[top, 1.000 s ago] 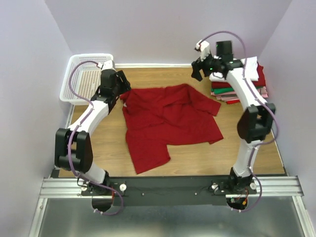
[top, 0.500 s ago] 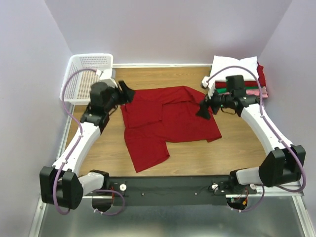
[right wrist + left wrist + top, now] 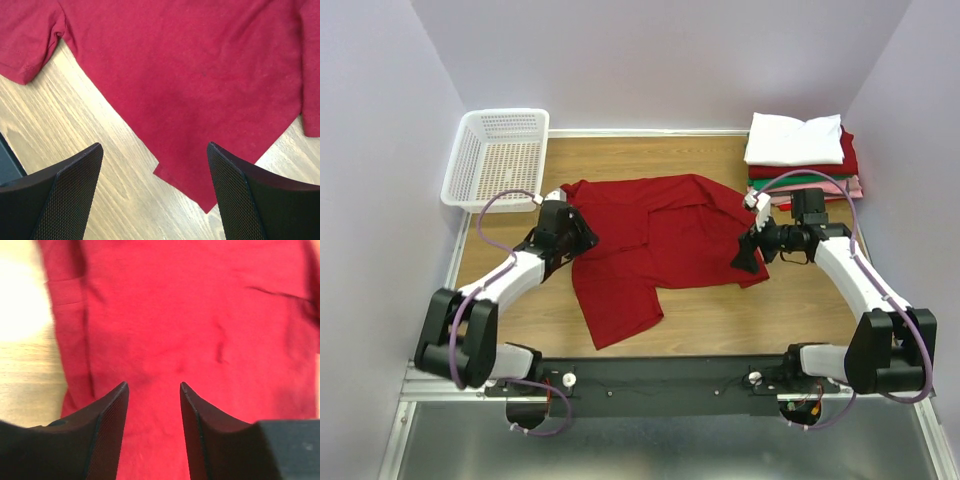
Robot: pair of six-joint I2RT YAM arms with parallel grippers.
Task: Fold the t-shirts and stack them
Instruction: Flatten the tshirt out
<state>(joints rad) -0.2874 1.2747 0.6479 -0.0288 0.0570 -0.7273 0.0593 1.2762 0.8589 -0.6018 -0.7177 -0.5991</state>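
T-shirts are in two places on the wooden worktop (image 3: 720, 315). One large dark red shirt (image 3: 655, 240) lies spread and rumpled in the middle, with creases and a turned-over part near its upper centre, a sleeve reaching toward the far right, and a longer flap hanging toward the near left. The others sit as a folded stack (image 3: 800, 160) in the far right corner, a white one on top and dark red, green and pink edges showing beneath it.

At the shirt's left edge, the left hand (image 3: 582, 237) is low over the cloth. In the left wrist view its two dark fingers (image 3: 107, 432) stand apart with red fabric showing between them and bare wood off to the left; nothing is pinched between them, and whether the tips touch the cloth cannot be told.

The right hand (image 3: 748, 256) is at the shirt's near right corner. In the right wrist view its fingers (image 3: 65, 197) are spread wide, with the pointed corner of the shirt lying flat on the wood between them and a sleeve hem at the upper left. It holds nothing.

A white mesh basket (image 3: 498, 155) stands in the far left corner, close to the shirt.
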